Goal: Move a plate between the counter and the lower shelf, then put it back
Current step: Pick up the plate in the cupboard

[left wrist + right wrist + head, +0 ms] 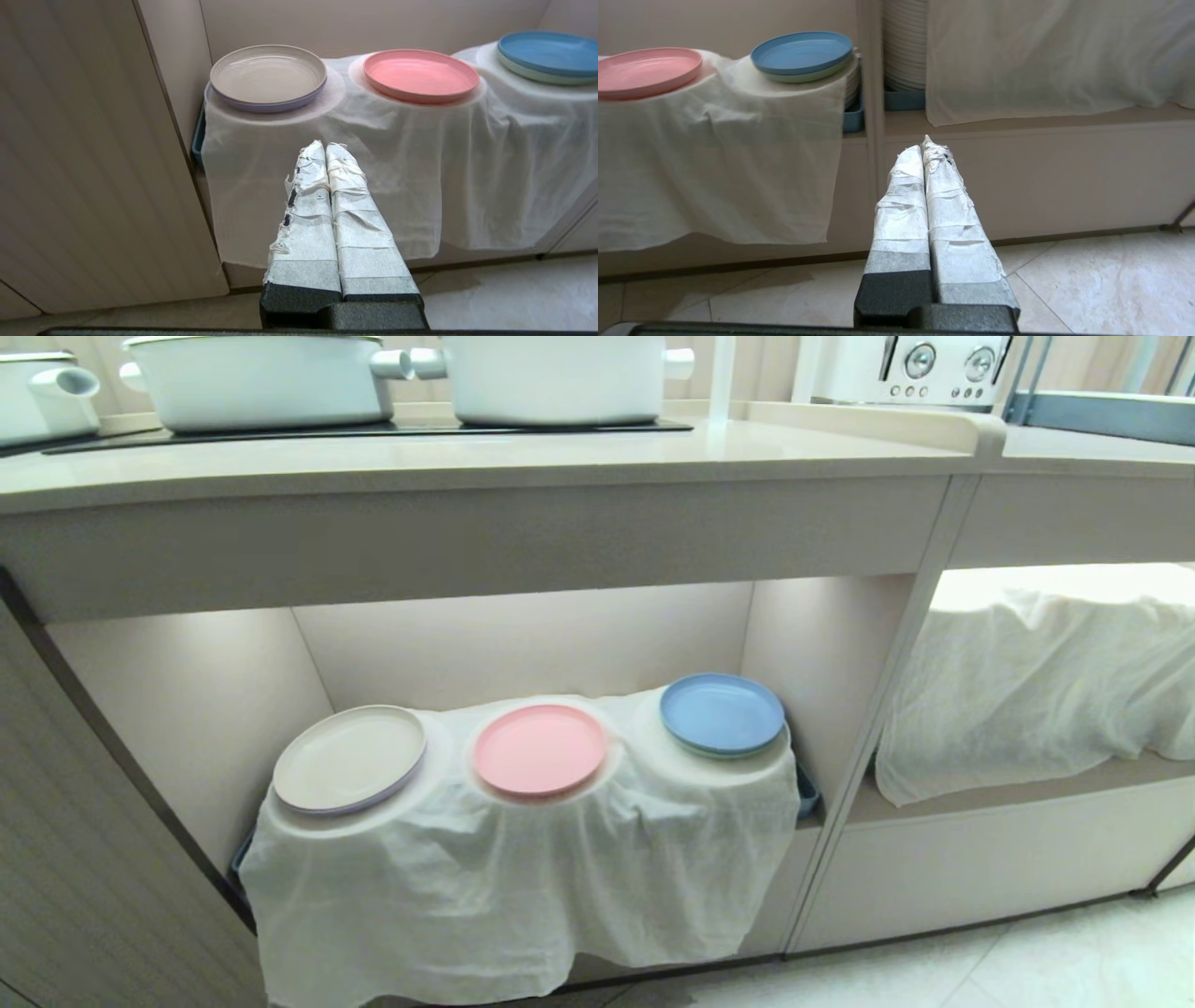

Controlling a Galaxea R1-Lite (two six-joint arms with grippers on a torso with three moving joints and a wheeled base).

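Pastel-pink, matte plastic, round and shallow with a low rim: the plate [540,749], seen from the head view resting flat on the middle mound of the wrinkled white cloth [523,887] inside the lit, beige-walled lower shelf [523,644]. Flanked by a cream-beige round plate [349,758] on the robot's left and a blue round plate [722,713] on its right, each on its own mound, none touching. Above, the long pale-beige surface [467,457] with a black glass hob panel [373,429] carrying three white pots [261,378]. No arm visible here.

From the left wrist view: left gripper [325,145], tape-wrapped fingers pressed together, clenched on nothing, hanging in front of the draped cloth below the mounds, touching nothing. Pink plate [420,74] ahead and off to one side, cream-beige plate [267,74] more nearly in line.

From the right wrist view: right gripper [924,145] likewise clenched and empty, aimed at the cabinet front near the upright divider, well apart from the plates; pink plate [647,70] only partly in frame.

Nothing yet begun, apparently; first step likely a reach for the pink plate. To do well: spread the fingers before approaching, come in level at the plate's near rim, pinch rim only without snagging cloth, lift straight before withdrawing under the surface's thick front edge.
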